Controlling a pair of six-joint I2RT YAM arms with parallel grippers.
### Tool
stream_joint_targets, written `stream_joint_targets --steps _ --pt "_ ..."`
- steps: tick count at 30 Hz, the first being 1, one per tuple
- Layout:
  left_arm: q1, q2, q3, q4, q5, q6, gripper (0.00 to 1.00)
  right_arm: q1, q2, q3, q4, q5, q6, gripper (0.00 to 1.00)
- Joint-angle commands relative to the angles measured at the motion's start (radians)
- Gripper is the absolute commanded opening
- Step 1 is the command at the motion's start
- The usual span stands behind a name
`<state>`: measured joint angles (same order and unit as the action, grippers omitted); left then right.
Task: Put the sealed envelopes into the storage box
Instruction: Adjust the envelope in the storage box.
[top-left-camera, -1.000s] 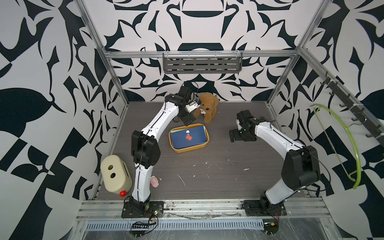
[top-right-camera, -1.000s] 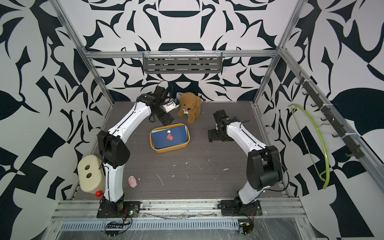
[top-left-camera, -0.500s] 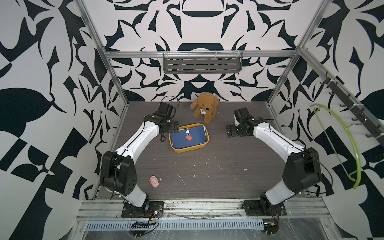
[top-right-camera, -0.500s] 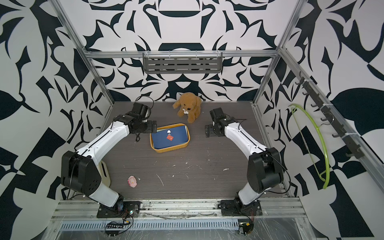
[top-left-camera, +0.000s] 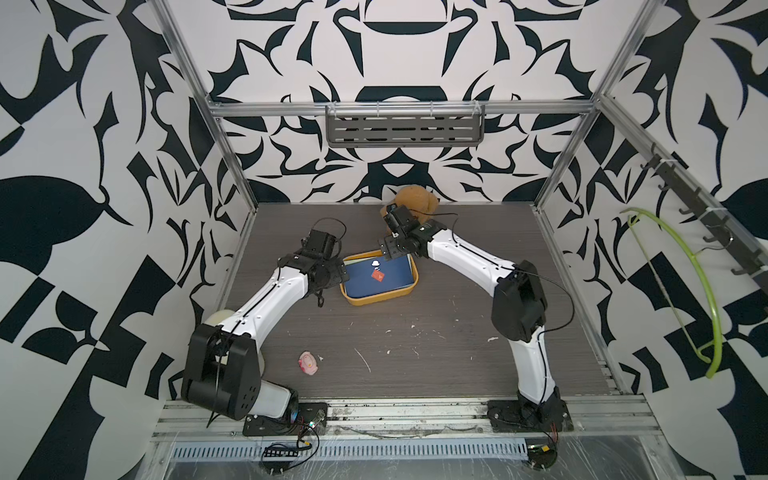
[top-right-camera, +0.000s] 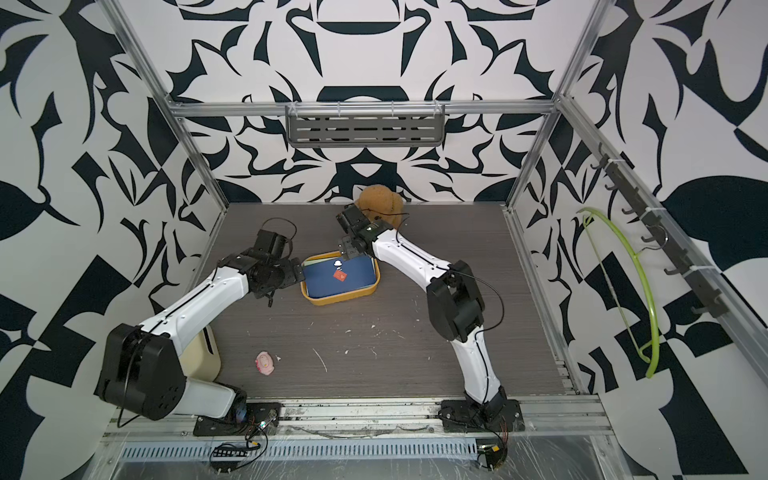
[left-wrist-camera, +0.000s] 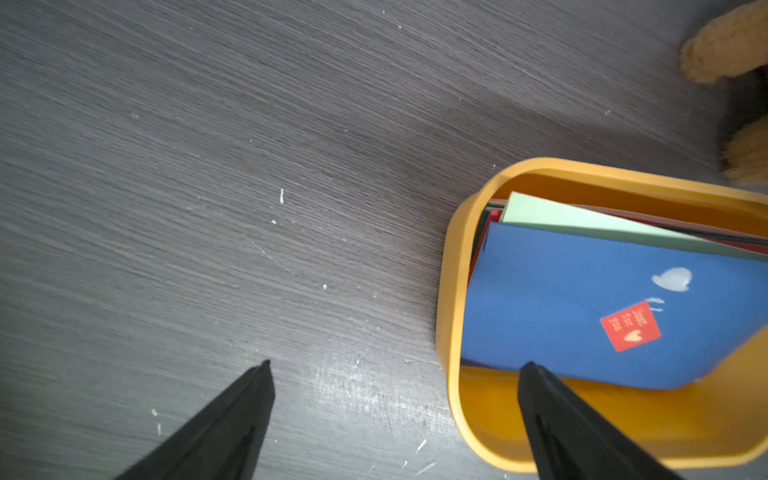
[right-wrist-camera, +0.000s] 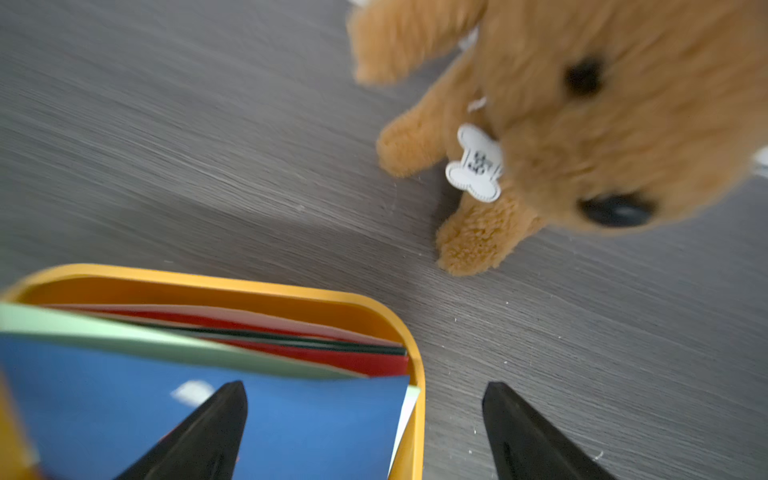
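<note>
Left gripper (left-wrist-camera: 397, 366) wide open and empty: one finger over bare table (left-wrist-camera: 208, 166), the other just inside the box (left-wrist-camera: 451, 291) wall, above the navy envelope (left-wrist-camera: 561, 316). Right gripper (right-wrist-camera: 365, 386) also spread and empty, straddling the far corner rim. Envelopes (right-wrist-camera: 208, 347) stacked in the box, navy on top, slightly skewed, long axis running away from the left fingers. No loose ones visible. Plush dog (right-wrist-camera: 582, 104) sits just beyond the right gripper and is the only obstacle. Probably only squaring up is left.

Overhead pair; wrists apparently over box (left-wrist-camera: 448, 332)
</note>
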<state>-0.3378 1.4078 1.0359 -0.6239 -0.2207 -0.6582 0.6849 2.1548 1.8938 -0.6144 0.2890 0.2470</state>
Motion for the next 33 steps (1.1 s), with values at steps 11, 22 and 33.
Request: stream_joint_targets --steps 11,22,33 --pt "0.002 -0.093 -0.062 -0.006 0.013 -0.005 0.99 -0.009 -0.017 0.006 0.061 0.033 0.124 0.94" --pt "0.002 -0.064 -0.053 -0.001 0.028 -0.011 0.99 -0.019 -0.046 -0.012 0.043 0.067 0.105 0.95" --pt "0.002 -0.078 -0.059 -0.008 0.036 -0.016 0.99 -0.050 0.030 0.021 0.068 0.067 0.105 0.95"
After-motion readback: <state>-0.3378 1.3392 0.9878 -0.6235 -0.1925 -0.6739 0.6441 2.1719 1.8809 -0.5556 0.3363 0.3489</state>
